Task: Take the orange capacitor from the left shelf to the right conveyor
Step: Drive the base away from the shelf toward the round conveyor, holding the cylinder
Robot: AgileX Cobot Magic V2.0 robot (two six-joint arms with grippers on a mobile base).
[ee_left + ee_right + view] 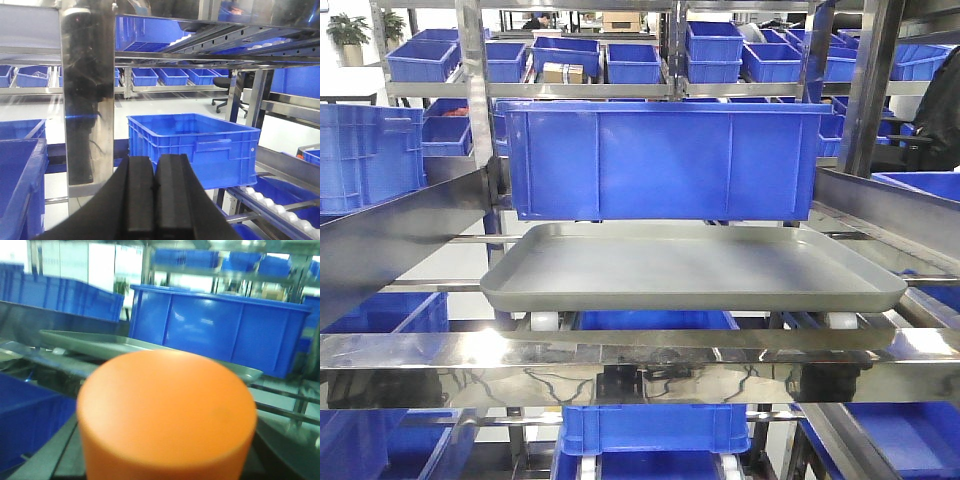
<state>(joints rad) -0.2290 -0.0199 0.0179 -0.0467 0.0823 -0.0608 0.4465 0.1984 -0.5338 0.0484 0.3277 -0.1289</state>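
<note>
orange capacitor (167, 415) fills the right wrist view, blurred and cut off below.
right claw shows on both sides of the capacitor there; the grey tray (700, 265) and a blue bin (660, 160) on the shelf (620, 355) lie beyond the capacitor. left claw (154, 172) is pressed together, holding nothing, a steel post (87, 100) close ahead.
</note>
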